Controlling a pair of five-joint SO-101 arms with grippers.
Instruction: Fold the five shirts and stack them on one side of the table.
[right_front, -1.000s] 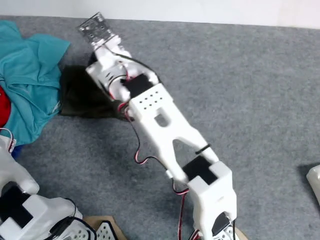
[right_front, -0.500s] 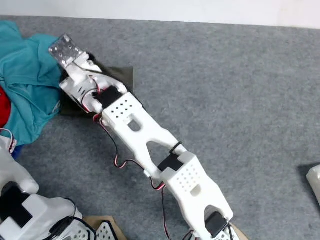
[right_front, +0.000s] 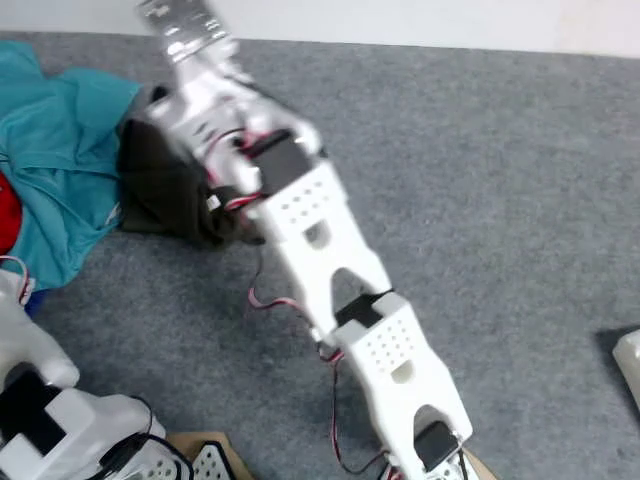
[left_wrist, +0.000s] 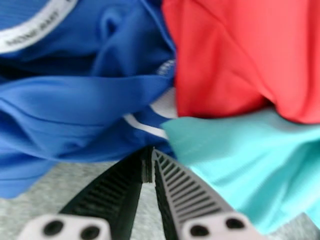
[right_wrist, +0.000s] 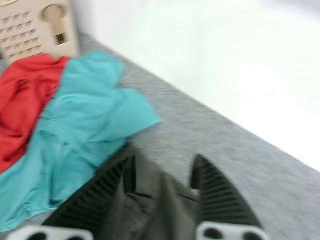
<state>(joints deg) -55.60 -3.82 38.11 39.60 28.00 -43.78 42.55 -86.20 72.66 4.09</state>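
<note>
Right claw (right_wrist: 162, 167) is open and raised above a bunched dark olive shirt (right_wrist: 150, 205), just beside the teal shirt (right_wrist: 85, 120) on the grey surface (right_wrist: 215, 135). Left claw (left_wrist: 151, 155), fingers together, points at the blue shirt (left_wrist: 75, 105).

High view: right arm (right_front: 330, 250) covers the right side of the dark shirt (right_front: 165, 190); the arm's wrist end is smeared, detail unreadable. Teal shirt (right_front: 60, 140) cut by the left edge, red shirt (right_front: 6, 215) just a sliver there. Left arm (right_front: 50, 420) cut off at the bottom corner. White object (right_front: 628, 365) at the right edge and tan piece (right_front: 195, 445) at the bottom edge both cut off, cannot tell what they are. Right wrist view: dark shirt runs off frame between the fingers of the right tool (right_wrist: 164, 162), fingertips blurred; beige perforated box (right_wrist: 37, 27) cut by the corner. Left wrist view: blue shirt (left_wrist: 75, 105) runs off frame; whether the left tool (left_wrist: 151, 152) catches cloth cannot be told.
</note>
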